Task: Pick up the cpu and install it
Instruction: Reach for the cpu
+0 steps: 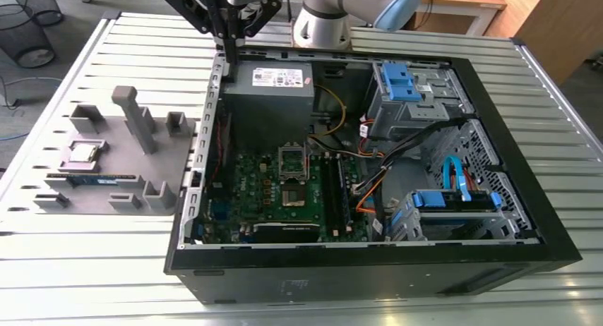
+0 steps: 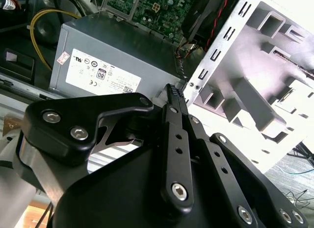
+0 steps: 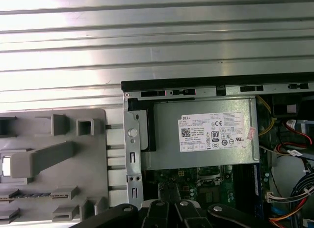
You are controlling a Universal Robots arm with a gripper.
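- The gripper (image 2: 172,95) is clenched, with its fingers pressed together and nothing grasped.
- The cpu (image 1: 83,153) is seen well apart from it, on the fixture plate (image 1: 169,164).

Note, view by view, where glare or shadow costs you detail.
Exterior view: even light, the cpu on the fixture plate reads clearly, the computer case is darker inside. First wrist view: the ribbed table glares in bright bands. Second wrist view: the fixture plate washes out to near white.
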